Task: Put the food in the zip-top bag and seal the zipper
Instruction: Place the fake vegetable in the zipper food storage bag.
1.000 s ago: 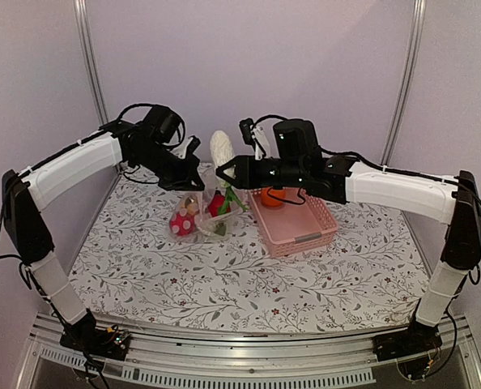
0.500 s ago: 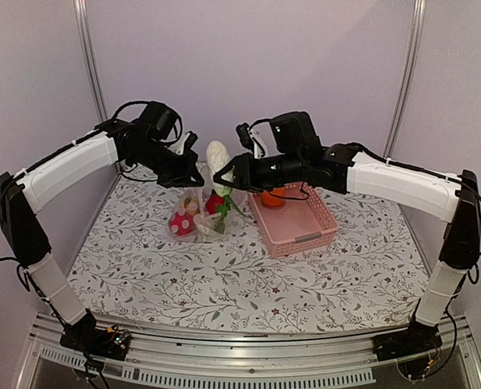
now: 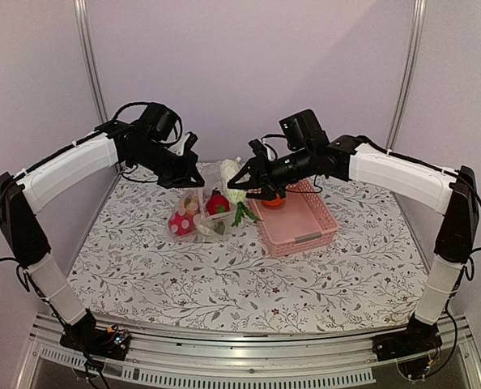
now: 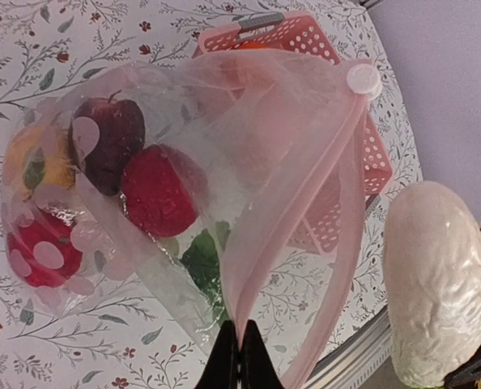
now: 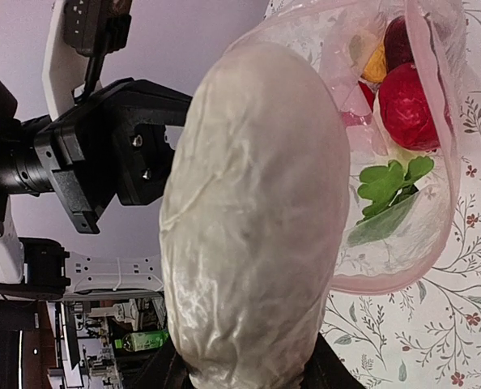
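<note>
Over the flowered table (image 3: 224,279), the biggest risk sits with the zip-top bag (image 4: 249,121). It hangs from 1 pinch only, at the mouth edge, with the left gripper (image 4: 240,356) clamped flat on the film. If the incoming load pushes against the rim instead of passing through, the mouth will probably fold shut, or the film could slide out of that narrow hold and the bag would drop. The bag already carries a red piece (image 4: 155,190), a dark purple one (image 4: 111,134), a yellow one (image 4: 34,158), a red one with white spots (image 4: 38,251) and green leaves (image 4: 200,259) near the opening, so room looks tight. The pink basket (image 3: 305,231) stands just beside the bag with 1 orange piece (image 3: 273,198) left in it.

Next in size, the cream-white vegetable (image 5: 249,219) is long and bulky. The right gripper (image 5: 249,374) grasps it at 1 end, so it could tilt in the jaws or catch on the zipper (image 4: 344,178) and tumble outside onto the table.

As for position, the vegetable sticks out ahead of the right gripper with its free end at the bag's mouth, just beside the rim. From the left wrist view it appears to be outside the film, near the left gripper's pinch point.
</note>
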